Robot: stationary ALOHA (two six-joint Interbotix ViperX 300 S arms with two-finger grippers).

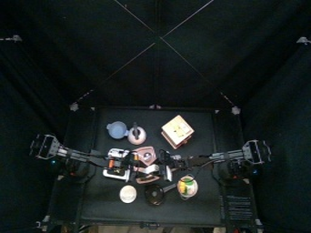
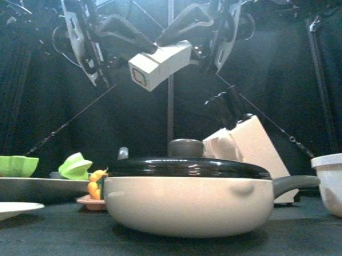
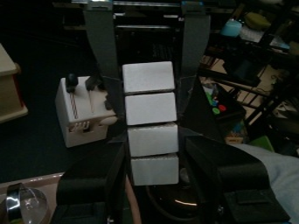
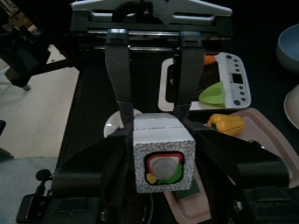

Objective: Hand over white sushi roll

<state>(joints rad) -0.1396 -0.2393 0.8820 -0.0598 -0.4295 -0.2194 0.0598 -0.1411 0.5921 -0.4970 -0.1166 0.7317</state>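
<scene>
While both clamped on white sushi roll (image 2: 159, 64) above counter (image 1: 206, 196), left pincer (image 3: 149, 122) and right pincer (image 4: 163, 157) mid-handover; next, one releasing.

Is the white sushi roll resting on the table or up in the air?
In the air: the sushi roll hangs tilted above the pot, gripped between both hands.

We are seeing the white, blocky roll (image 2: 159, 64) hanging tilted high above the table, its filling end (image 4: 163, 170) showing.
</scene>
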